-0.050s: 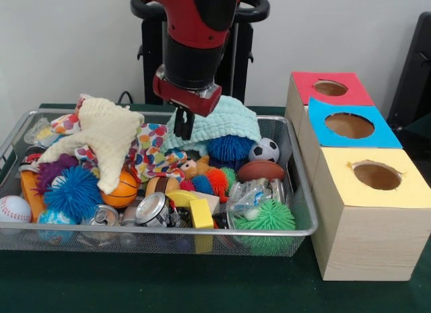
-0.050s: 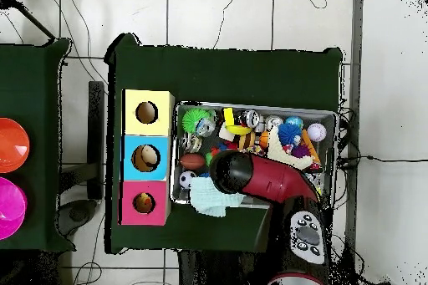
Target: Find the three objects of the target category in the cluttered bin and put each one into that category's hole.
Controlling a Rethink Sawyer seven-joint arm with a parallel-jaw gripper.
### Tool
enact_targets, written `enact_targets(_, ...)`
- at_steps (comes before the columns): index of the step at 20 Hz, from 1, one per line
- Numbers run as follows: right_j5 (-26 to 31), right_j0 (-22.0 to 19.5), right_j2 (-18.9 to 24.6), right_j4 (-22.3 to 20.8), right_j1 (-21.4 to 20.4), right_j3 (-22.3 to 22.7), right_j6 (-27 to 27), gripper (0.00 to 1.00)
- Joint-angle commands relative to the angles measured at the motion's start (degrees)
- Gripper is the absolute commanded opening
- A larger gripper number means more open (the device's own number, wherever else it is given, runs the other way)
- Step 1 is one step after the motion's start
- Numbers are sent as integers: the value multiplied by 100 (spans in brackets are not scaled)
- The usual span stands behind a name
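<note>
From across the table, the gripper (image 1: 184,126) hangs with its dark jaws drawn close together and nothing between them, just above the wire bin (image 1: 303,192); a pale green knitted cloth (image 1: 229,121) lies right behind the jaws, a cream cloth (image 1: 108,141) off to one side, a blue spiky ball (image 1: 229,148) and a small soccer ball (image 1: 264,150) to the other, with the red-topped box (image 1: 323,91), blue-topped box (image 1: 350,124) and yellow-topped box (image 1: 374,192) side by side right next to the bin. From above, the red arm (image 2: 267,177) covers the jaws, so I cannot tell their state there; the green cloth (image 2: 213,202) pokes out beside the arm's end, a green spiky ball (image 2: 199,119) sits at the bin's far corner, and the three holed boxes (image 2: 146,156) stand just beside the bin.
</note>
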Motion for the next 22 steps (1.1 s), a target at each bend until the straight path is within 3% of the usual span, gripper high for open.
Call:
enact_targets(1, -466, -209, 208, 263, 213, 31, 1078, 0)
enact_targets(2, -556, -253, 256, 284, 198, 76, 1070, 100)
enact_targets(8, -905, -296, 368, 385, 227, 261, 1190, 100)
enact_targets(22, -1078, -14, 257, 748, 323, 394, 1455, 100)
